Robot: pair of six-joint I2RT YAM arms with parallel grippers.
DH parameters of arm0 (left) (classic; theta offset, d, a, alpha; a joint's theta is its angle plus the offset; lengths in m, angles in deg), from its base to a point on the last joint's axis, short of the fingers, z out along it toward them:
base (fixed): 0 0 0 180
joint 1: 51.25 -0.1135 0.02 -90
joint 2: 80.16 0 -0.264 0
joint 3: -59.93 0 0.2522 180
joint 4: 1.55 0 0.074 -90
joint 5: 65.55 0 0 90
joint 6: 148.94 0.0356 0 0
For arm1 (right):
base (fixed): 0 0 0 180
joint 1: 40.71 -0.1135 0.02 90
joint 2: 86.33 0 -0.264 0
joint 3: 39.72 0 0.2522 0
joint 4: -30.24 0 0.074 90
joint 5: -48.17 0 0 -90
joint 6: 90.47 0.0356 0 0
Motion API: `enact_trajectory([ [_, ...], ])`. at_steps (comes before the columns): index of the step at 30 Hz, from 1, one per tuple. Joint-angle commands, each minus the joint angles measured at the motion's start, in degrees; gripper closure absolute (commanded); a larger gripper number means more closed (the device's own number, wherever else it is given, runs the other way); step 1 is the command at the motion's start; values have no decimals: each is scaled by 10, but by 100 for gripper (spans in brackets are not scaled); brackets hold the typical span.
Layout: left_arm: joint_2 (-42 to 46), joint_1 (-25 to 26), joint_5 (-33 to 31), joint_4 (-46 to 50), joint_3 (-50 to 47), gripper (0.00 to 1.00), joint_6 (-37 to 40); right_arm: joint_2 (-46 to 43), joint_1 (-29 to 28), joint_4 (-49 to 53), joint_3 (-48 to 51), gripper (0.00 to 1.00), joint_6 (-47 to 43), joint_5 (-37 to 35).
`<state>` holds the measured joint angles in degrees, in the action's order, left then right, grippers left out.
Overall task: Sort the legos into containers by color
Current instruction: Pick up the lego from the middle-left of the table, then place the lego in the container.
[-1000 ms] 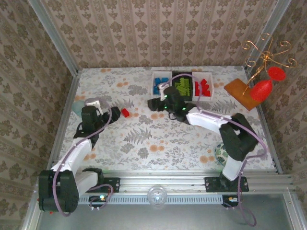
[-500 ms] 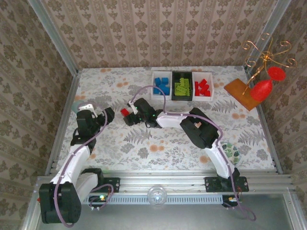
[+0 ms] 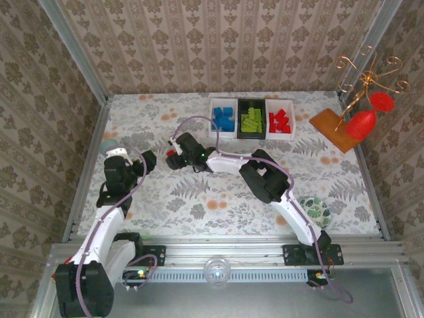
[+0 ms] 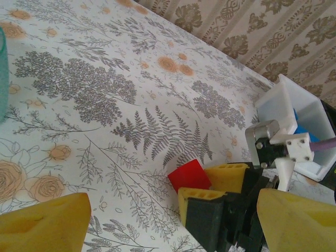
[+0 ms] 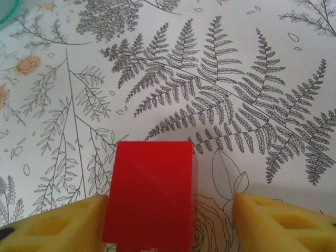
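1. The floral table (image 3: 218, 199) carries the whole work area. All places below refer to the black bin (image 3: 252, 101), which stands at the far edge.

2. The right arm (image 3: 265, 175) stretches across the table to a spot near and left of the black bin. The left arm (image 3: 109, 199) stands further left of that spot, well apart from the bin.

3. Two white bins flank the black bin and touch it. The left white bin (image 3: 212, 119) holds blue bricks (image 3: 223, 119). The black bin holds lime green bricks (image 3: 252, 121). The right white bin (image 3: 293, 120) holds red bricks (image 3: 281, 121). Sorting appears almost complete.

4. The left gripper (image 4: 168, 226) is spread wide and holds nothing. It faces the work spot, probably to keep clear of the other arm.

5. The right gripper (image 5: 168, 220) straddles the last loose piece with its jaws partly apart. One pad touches the piece; the other stands off it. No grip is made yet.

6. The loose red brick (image 5: 151, 194) rests flat on the table, left of the black bin and nearer the arms. Its likely destination is the right white bin.
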<state>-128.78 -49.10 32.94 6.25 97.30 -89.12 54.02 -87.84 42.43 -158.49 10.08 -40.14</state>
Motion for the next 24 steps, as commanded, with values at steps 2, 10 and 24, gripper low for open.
enact_trajectory([
  [2,9,-4,4,-3,-5,16,-13,28,-3,68,-53,50,0,-6],
  [10,6,-4,15,-5,-3,16,-10,-4,-1,69,-42,67,3,2],
  [24,-78,45,98,-64,25,16,-18,-476,215,-91,446,70,129,14],
])
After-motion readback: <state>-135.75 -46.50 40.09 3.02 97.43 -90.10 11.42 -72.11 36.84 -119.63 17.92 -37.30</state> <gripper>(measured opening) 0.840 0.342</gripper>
